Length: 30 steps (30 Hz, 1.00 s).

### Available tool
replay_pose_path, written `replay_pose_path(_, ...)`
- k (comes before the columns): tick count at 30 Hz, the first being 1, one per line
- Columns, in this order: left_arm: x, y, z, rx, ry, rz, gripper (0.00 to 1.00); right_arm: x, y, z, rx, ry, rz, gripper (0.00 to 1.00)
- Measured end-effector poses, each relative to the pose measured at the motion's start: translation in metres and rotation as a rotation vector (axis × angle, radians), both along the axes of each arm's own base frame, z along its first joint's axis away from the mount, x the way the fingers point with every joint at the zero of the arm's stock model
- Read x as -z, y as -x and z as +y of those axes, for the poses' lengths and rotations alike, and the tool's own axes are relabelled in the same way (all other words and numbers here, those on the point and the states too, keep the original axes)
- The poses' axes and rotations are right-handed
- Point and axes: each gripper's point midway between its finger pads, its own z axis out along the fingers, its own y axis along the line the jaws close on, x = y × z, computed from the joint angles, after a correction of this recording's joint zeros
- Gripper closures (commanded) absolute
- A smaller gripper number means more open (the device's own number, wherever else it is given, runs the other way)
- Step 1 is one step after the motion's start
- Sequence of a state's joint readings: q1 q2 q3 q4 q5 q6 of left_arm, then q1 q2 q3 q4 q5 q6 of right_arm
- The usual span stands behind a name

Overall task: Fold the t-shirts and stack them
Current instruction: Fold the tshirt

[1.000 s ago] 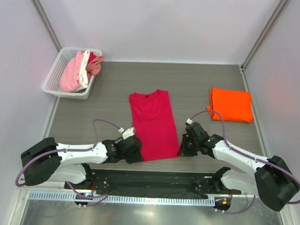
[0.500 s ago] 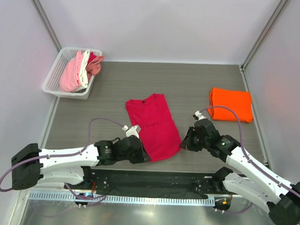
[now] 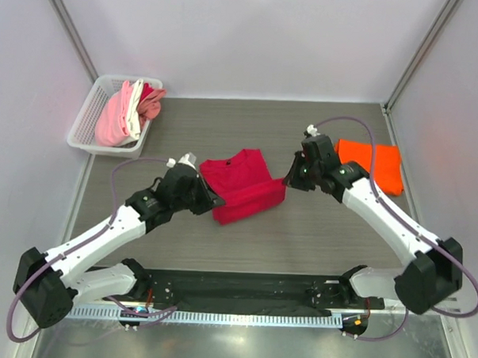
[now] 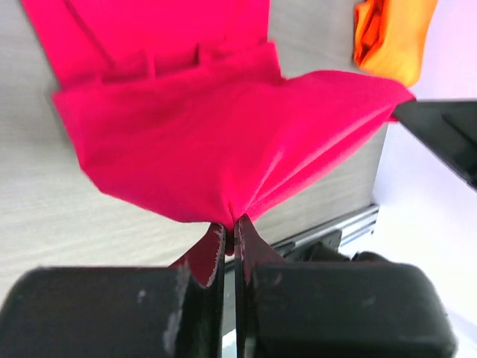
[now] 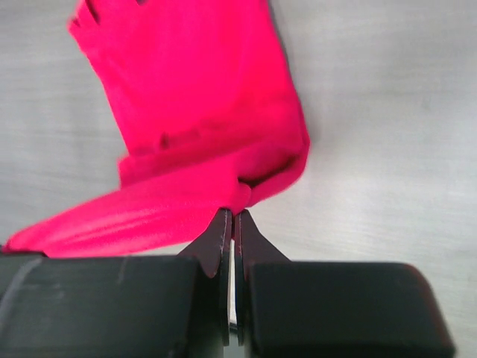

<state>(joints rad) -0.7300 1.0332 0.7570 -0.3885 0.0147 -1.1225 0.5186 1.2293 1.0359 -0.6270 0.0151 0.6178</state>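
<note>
In the basket point(image 3: 83, 125), pink and white shirts point(image 3: 123, 114) are piled. Right of the basket and nearer the arm bases, one hem corner of the crimson t-shirt point(image 3: 243, 183) is pinched in the clenched left gripper point(image 4: 229, 227), the other in the clenched right gripper point(image 5: 229, 216). The hem is held raised over the flat collar half. A skewed fold could be laid if the corners are carried unevenly, and thin cloth could slip free. Farthest right of the basket, the orange t-shirt point(image 3: 378, 165) could be brushed by the right arm.
</note>
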Motion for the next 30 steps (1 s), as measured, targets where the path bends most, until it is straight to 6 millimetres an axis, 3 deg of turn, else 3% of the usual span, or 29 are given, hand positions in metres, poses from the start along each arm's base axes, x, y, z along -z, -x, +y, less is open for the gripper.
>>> replay_pose_path(3,-0.006,-0.024,0.008,-0.025,-0.005,0.002,1.00,-0.009,-0.032,0.007,0.002,-0.011,-0.003,0.99)
replay_pose_path(9,-0.002,-0.070,0.027,-0.072,-0.033,0.032,1.00,-0.020,-0.077,0.026,-0.027,-0.038,-0.016,0.99)
replay_pose_path(18,0.021,-0.135,0.054,-0.117,-0.035,0.113,1.00,-0.005,-0.154,0.056,-0.078,-0.077,0.004,0.99)
replay_pose_path(20,0.027,-0.149,0.062,-0.135,-0.035,0.127,0.98,0.009,-0.170,0.062,-0.084,-0.082,0.022,0.96)
replay_pose_path(21,0.031,-0.158,0.065,-0.139,-0.037,0.131,0.66,0.013,-0.182,0.068,-0.094,-0.094,0.021,0.63)
replay_pose_path(22,0.036,-0.169,0.068,-0.140,-0.043,0.130,0.44,0.016,-0.192,0.072,-0.098,-0.105,0.020,0.46)
replay_pose_path(23,0.042,-0.178,0.070,-0.141,-0.047,0.135,0.31,0.020,-0.204,0.076,-0.101,-0.112,0.011,0.34)
replay_pose_path(24,0.049,-0.189,0.073,-0.145,-0.052,0.143,0.18,0.023,-0.218,0.078,-0.100,-0.118,-0.006,0.14)
replay_pose_path(25,0.056,-0.195,0.075,-0.147,-0.059,0.152,0.12,0.028,-0.230,0.079,-0.095,-0.121,-0.012,0.06)
replay_pose_path(26,0.065,-0.202,0.077,-0.152,-0.066,0.167,0.03,0.033,-0.239,0.078,-0.093,-0.119,-0.024,0.05)
replay_pose_path(30,0.080,-0.198,0.087,-0.166,-0.101,0.187,0.02,0.055,-0.244,0.066,-0.102,-0.092,-0.020,0.13)
